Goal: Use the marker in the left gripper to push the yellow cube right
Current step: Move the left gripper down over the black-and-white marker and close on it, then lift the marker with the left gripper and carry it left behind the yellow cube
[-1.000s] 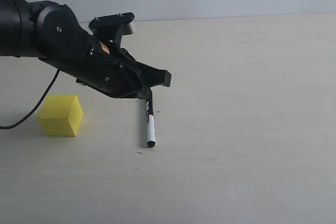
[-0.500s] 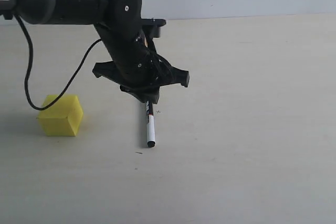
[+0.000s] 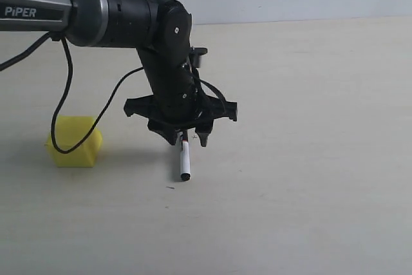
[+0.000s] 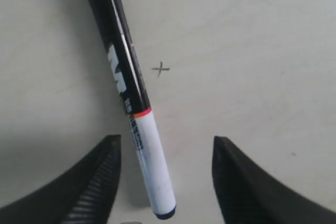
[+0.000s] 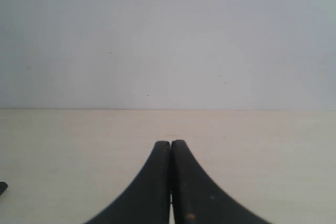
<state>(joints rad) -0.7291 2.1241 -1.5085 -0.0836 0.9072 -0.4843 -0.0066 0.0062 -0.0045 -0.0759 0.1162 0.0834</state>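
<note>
Fingers [image 4: 94,182] of left gripper [image 3: 188,141] have turned downward and stand apart; marker [image 4: 131,95] lies untouched on counter [image 3: 309,159] between them.

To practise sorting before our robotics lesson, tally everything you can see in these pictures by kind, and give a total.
Marker: 1
Yellow cube: 1
Claws: 2, the left claw and the right claw
Total: 4
</note>
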